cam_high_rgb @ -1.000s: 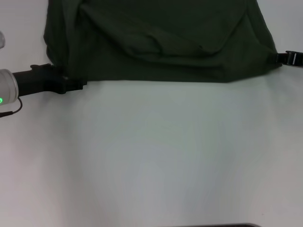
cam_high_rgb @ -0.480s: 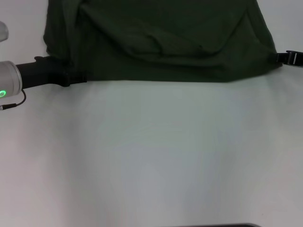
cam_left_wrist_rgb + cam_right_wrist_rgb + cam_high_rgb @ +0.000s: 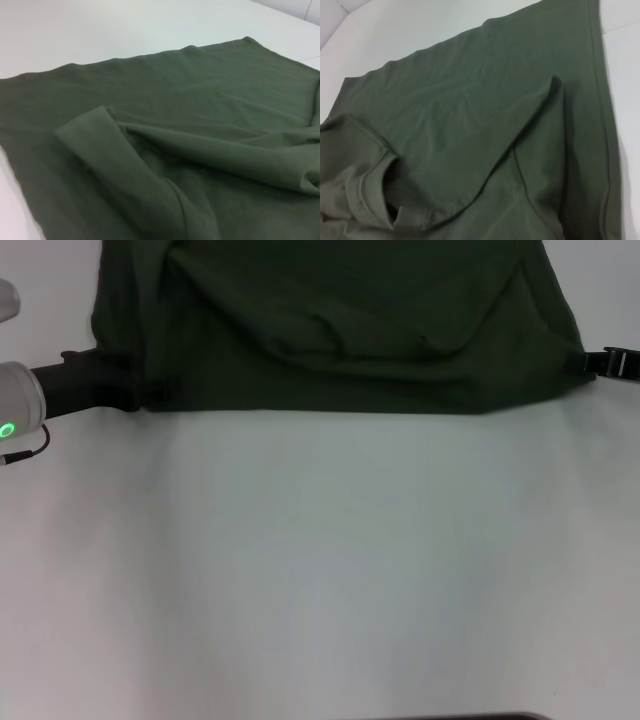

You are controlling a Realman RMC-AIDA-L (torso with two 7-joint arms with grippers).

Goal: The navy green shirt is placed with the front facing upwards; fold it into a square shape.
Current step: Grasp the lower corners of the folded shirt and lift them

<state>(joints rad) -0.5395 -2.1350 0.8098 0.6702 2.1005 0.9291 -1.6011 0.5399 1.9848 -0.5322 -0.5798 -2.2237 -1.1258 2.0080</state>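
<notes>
The navy green shirt [image 3: 340,330] lies spread at the far side of the white table [image 3: 330,560], plain green side up, with folds and creases across it. My left gripper [image 3: 150,392] sits at the shirt's near left corner, its tip dark against the cloth. At the shirt's near right corner, my right gripper [image 3: 608,362] shows only as a black tip at the picture's edge. The left wrist view shows the shirt [image 3: 190,150] with a folded-over flap. In the right wrist view the shirt [image 3: 470,115] has its ribbed neck opening and a folded flap showing.
Bare white table fills the near half of the head view. A dark strip [image 3: 450,717] runs along the near edge of that view.
My left gripper has moved away from me and a little left, onto the shirt's near left corner. The right gripper and the shirt have stayed put.
</notes>
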